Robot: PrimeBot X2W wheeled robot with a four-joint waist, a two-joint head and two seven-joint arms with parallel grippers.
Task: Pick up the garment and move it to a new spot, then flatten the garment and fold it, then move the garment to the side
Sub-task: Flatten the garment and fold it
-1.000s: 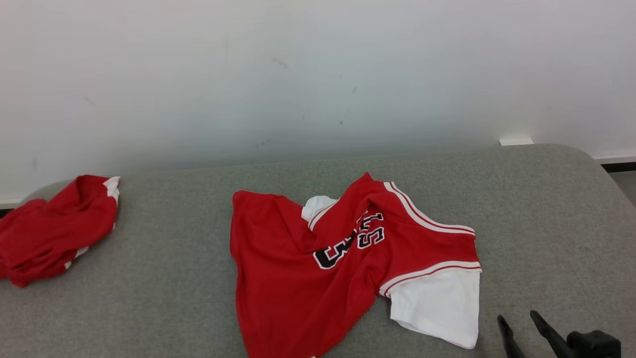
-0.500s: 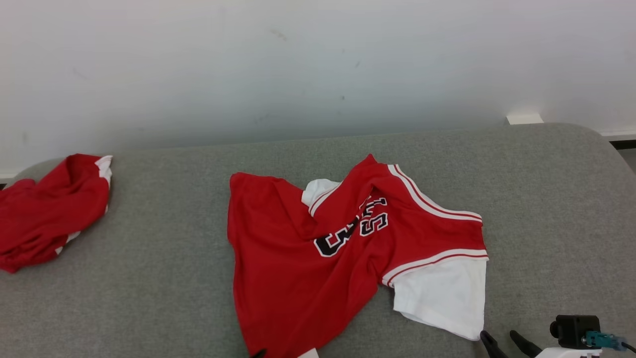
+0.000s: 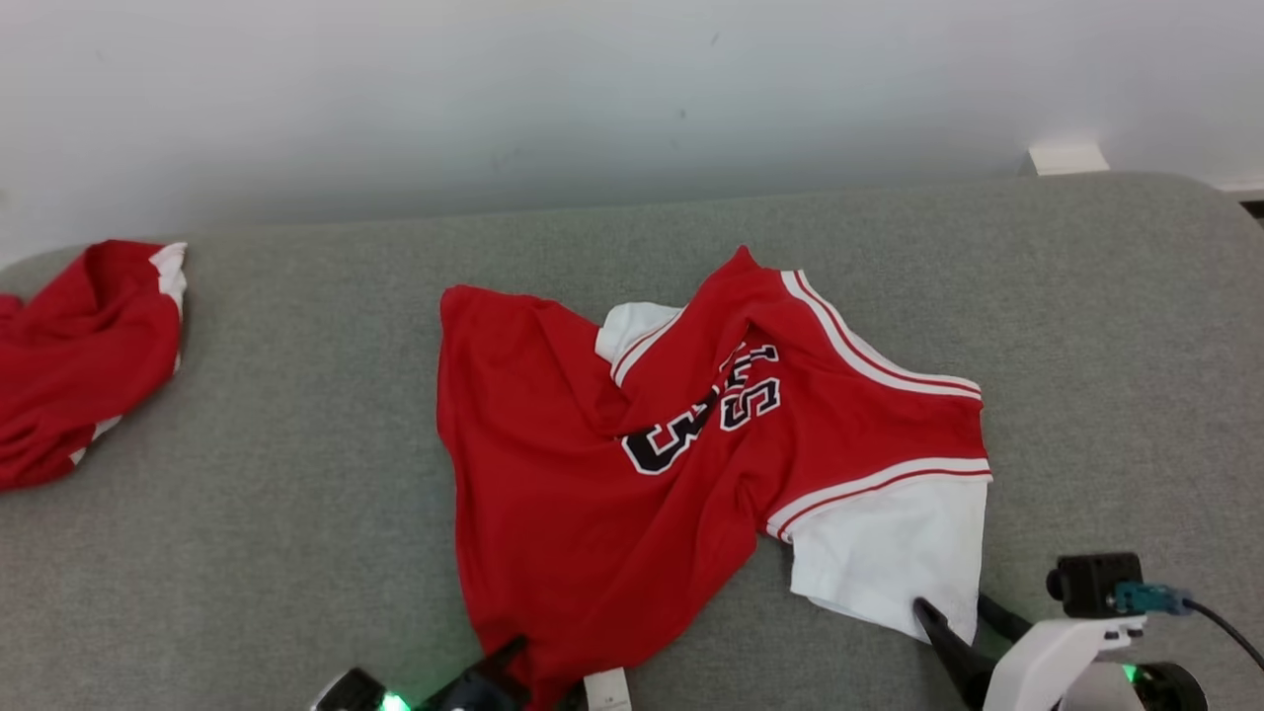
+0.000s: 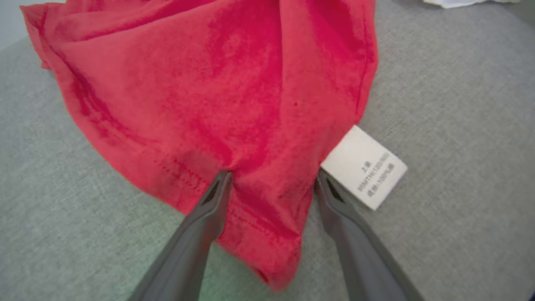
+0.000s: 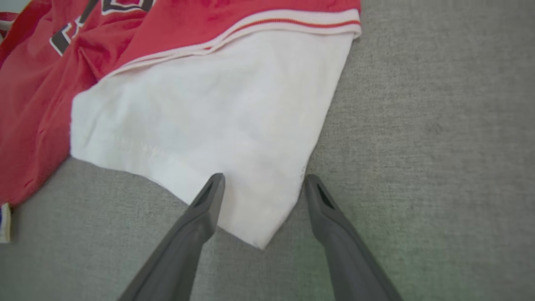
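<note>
The garment is a red jersey with black lettering and a white sleeve, lying crumpled in the middle of the grey padded surface. My left gripper is open, its two fingers straddling the red hem corner beside a white care label. In the head view the left gripper sits at the garment's near edge. My right gripper is open too, with the white sleeve's corner lying between its fingers. The head view puts the right gripper at the lower right.
A second red garment lies bunched at the surface's far left. A pale wall runs behind, with a small white block at the back right. Bare grey surface lies on the right.
The head camera has tilted down. My right gripper has moved up to the white sleeve's corner, and my left gripper has come into view at the red hem.
</note>
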